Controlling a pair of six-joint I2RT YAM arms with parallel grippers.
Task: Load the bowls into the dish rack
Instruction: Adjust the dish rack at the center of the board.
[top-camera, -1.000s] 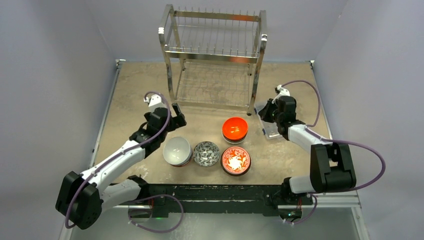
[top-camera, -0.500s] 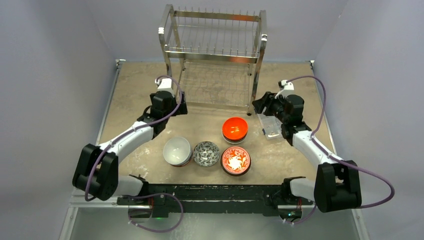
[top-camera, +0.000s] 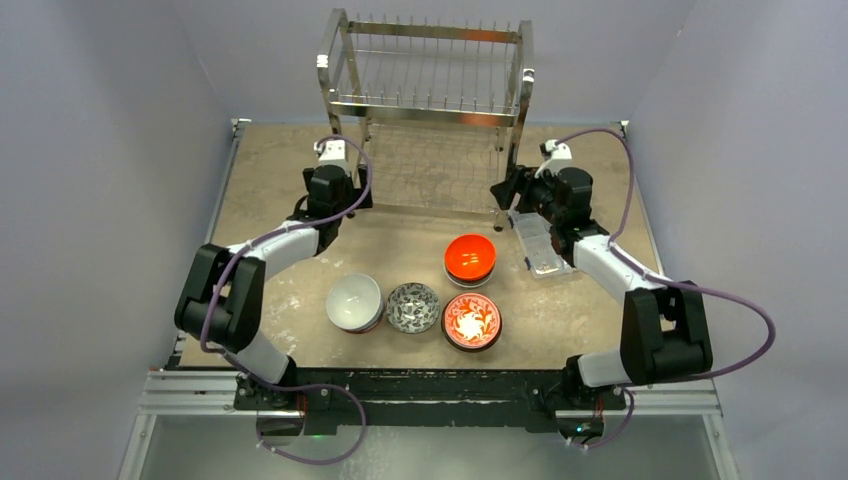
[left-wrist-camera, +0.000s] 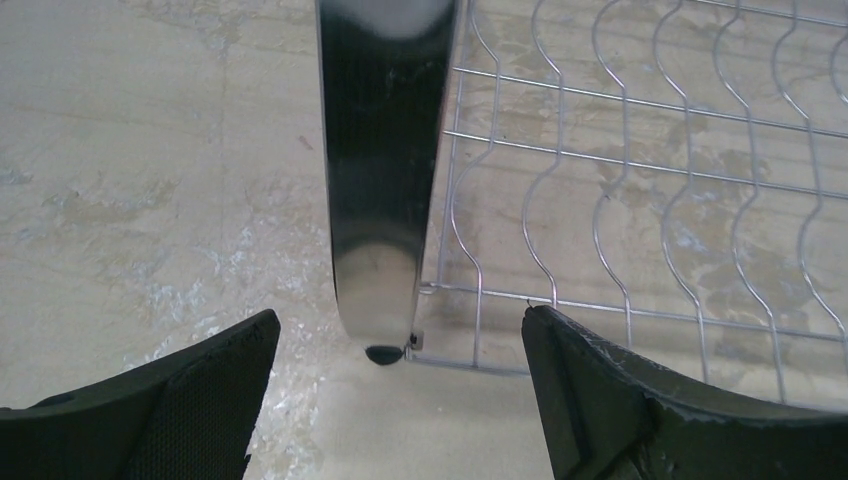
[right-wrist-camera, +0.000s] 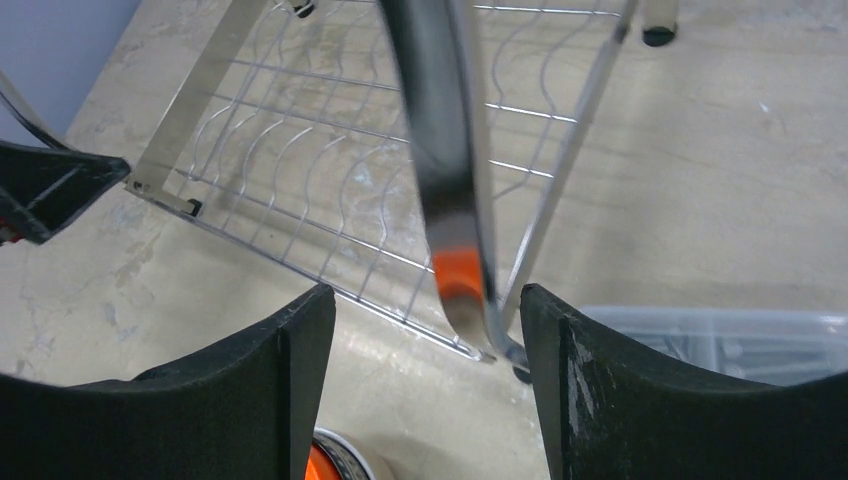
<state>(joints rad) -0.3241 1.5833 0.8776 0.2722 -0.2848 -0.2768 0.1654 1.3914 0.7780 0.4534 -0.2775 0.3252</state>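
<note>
The dish rack (top-camera: 430, 32) stands empty at the back of the table. In front of it sit the bowls: white (top-camera: 354, 300), grey-black patterned (top-camera: 412, 306), red-and-white floral (top-camera: 471, 320), and orange-red (top-camera: 470, 256) on top of a small stack. My left gripper (top-camera: 350, 198) is open at the rack's front left leg (left-wrist-camera: 385, 150), which stands between its fingers without touching them. My right gripper (top-camera: 503, 190) is open at the front right leg (right-wrist-camera: 430, 120), also apart from it. The left gripper (left-wrist-camera: 400, 320) and the right gripper (right-wrist-camera: 425, 292) both hold nothing.
A clear plastic compartment box (top-camera: 540, 245) lies on the table to the right of the orange-red bowl, under the right arm. The rack's lower wire shelf (left-wrist-camera: 640, 150) sits just above the tabletop. Grey walls close in both sides.
Both arms have reached forward to the rack's front legs, the left one from beside the white bowl. The right gripper has gone from shut to open.
</note>
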